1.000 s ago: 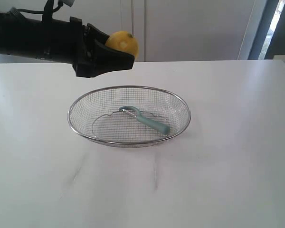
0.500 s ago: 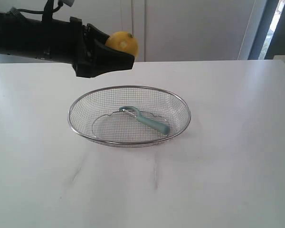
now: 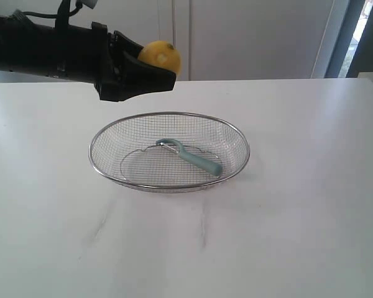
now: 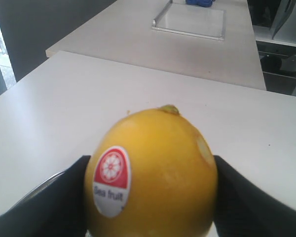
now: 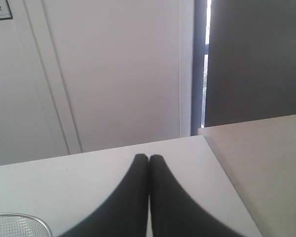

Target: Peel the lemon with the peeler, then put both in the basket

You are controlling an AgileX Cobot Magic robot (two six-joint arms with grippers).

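My left gripper [image 3: 154,69] is shut on the yellow lemon [image 3: 160,58] and holds it in the air above the far left rim of the wire basket [image 3: 236,138]. In the left wrist view the lemon [image 4: 158,173], with a red and white sticker, fills the space between the black fingers [image 4: 237,197]. The teal peeler [image 3: 193,157] lies inside the basket, blade head toward the left. My right gripper [image 5: 148,160] is shut and empty over the table; it does not show in the exterior view.
The basket stands in the middle of a white table [image 3: 298,236]. A corner of the basket rim [image 5: 19,217] shows in the right wrist view. A second table with a flat tray [image 4: 190,22] lies beyond in the left wrist view.
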